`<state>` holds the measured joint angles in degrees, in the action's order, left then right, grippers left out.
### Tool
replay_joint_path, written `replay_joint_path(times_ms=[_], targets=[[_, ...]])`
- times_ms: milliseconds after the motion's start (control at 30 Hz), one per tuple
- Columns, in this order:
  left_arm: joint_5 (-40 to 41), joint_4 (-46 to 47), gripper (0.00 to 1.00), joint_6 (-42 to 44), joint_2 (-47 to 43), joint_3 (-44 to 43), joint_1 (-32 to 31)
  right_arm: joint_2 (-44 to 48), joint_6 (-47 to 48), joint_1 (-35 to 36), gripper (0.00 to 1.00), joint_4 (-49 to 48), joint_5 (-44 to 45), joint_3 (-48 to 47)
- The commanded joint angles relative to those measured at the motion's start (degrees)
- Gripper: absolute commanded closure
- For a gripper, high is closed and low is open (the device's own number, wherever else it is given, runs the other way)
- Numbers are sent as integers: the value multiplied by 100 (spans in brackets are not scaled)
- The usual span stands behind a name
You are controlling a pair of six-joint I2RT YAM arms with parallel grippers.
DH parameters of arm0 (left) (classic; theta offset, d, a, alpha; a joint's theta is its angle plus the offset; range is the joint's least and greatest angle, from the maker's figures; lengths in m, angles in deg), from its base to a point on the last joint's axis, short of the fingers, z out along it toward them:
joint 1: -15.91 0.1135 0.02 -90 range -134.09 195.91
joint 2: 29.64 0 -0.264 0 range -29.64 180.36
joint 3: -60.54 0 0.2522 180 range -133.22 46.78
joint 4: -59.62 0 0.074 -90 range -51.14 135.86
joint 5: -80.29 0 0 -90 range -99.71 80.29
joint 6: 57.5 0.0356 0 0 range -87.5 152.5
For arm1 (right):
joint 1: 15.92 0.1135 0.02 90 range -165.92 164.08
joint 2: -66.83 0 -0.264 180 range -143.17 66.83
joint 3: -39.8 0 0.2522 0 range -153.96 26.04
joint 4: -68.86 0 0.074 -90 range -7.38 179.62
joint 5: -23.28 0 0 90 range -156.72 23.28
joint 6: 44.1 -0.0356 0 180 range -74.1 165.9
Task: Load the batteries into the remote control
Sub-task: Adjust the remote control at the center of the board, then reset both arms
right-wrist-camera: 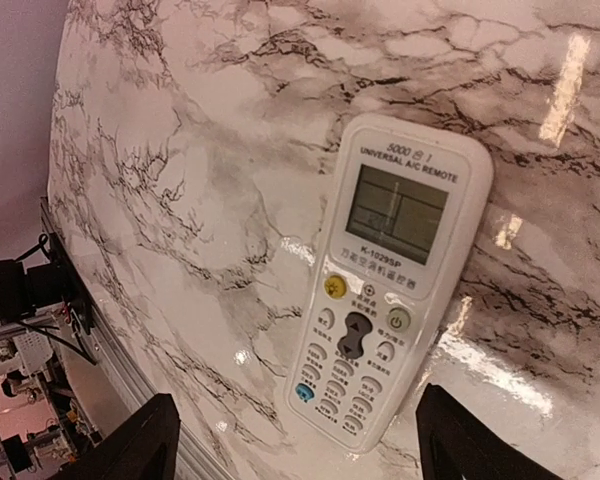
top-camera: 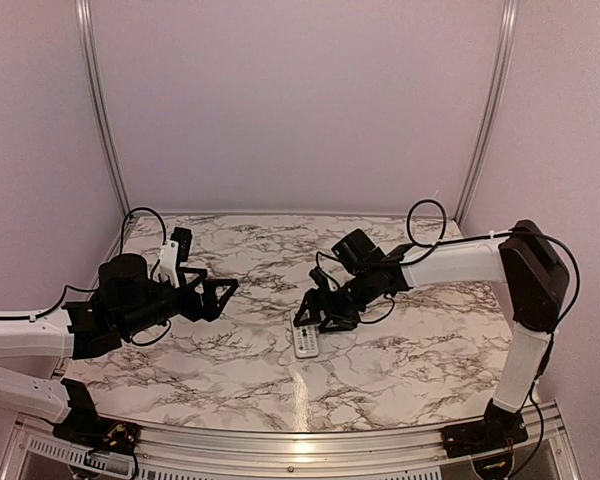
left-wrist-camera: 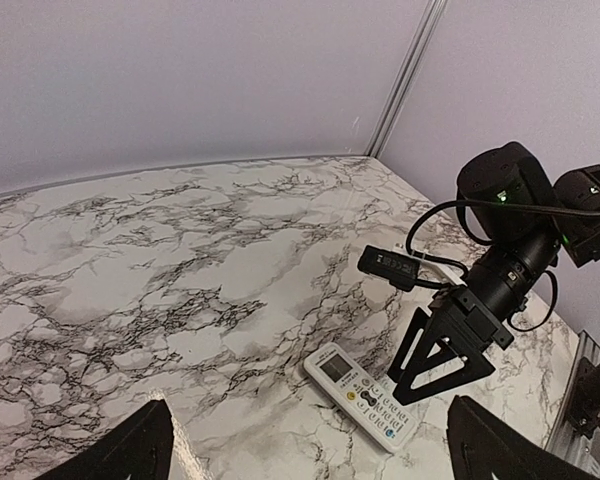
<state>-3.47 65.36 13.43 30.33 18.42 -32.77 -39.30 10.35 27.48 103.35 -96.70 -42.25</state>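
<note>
Spread wide, my right fingers (right-wrist-camera: 145, 445) hold nothing: the right gripper (right-wrist-camera: 295, 400) hangs just above the remote control (right-wrist-camera: 390, 280), one finger to each side of its button end, and I cannot tell whether either finger touches it. I judge this a straddle for taking it by its long edges, the only faces a pinch could close on while it lies flat. It lies face up on the marble table (top-camera: 260, 250), with the screen and buttons showing. The battery recess must therefore be underneath, against the marble, and I expect to turn the remote over before anything can go in. I see no batteries in any view, so I cannot say where they are. The left gripper (top-camera: 215, 295) is also fully open and holds nothing. It waits off the table's surface, well to the left of the remote and pointing toward it, likely placed to receive or steady the remote once it is lifted. From the top view the remote sits a little right of the middle and toward the near half, well away from every edge. Bare marble surrounds it on the left, right and far sides, leaving room to slide or tip it. The near metal rail (top-camera: 300, 440) and my own arm bases are the closest limits. The side walls stand well off.
</note>
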Motion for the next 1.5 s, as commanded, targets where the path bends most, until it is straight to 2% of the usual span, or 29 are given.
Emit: replay_joint_path(times_ms=[0, 500, 733, 1033, 1133, 1233, 1333, 1467], targets=[[5, -145, 1, -36, -14, -131, 26, -271, -136, 114, 20, -367, -207, 78], [-23, -7, 1, -46, 68, -67, 21, -301, -383, 222, 19, -529, -472, 74], [122, -360, 1, -68, 225, -313, 21, 6, -55, 105, 19, -249, -226, 181], [397, -1841, 1, 53, 851, -1567, 71, 1668, 634, -869, 15, -656, 127, 1017], [402, -2479, 1, 70, 1234, -2133, 245, 2239, 911, -1334, 14, -766, 127, 1200], [59, -2771, 1, -7, 1536, -2500, 613, 2679, 1191, -1795, 14, -890, 143, 1355], [-258, -2921, 1, -98, 1857, -2678, 1011, 3077, 1179, -2178, 13, -1391, -45, 1729], [-452, -2727, 1, -313, 2153, -2506, 1353, 3360, 837, -2561, 13, -2580, -479, 2514]])
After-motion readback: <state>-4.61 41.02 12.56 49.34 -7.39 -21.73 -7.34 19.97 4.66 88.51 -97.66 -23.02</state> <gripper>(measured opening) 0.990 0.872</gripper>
